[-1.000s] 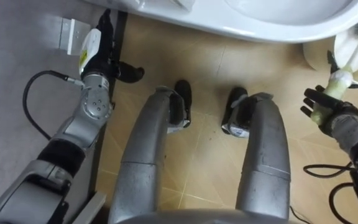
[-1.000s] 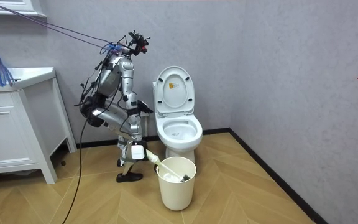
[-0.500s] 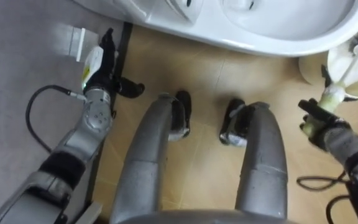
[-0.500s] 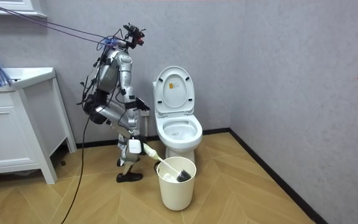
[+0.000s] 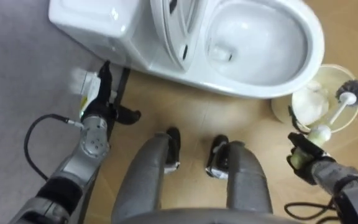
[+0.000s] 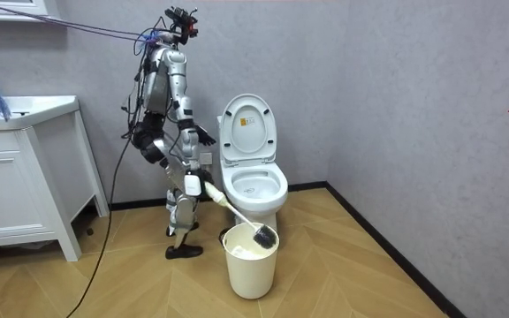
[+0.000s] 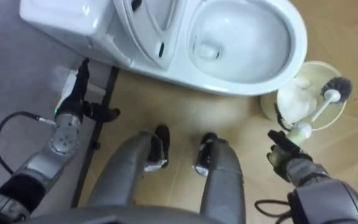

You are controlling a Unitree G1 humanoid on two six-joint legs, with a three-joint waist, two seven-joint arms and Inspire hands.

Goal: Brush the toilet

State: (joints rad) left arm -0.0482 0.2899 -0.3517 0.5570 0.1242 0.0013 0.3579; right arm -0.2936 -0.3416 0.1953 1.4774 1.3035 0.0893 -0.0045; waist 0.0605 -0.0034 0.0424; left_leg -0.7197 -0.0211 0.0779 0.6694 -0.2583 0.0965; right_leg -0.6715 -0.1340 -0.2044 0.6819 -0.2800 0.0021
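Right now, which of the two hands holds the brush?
The right hand, curled round the handle of the brush; the left hand is open and empty.

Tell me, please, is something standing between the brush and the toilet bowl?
Nothing visible does. The right hand grips the brush, its head at the rim of the bin; the toilet bowl beside it is open, with the lid raised.

Head stereo looks down on toilet (image 5: 247,87); room camera views it from afar.
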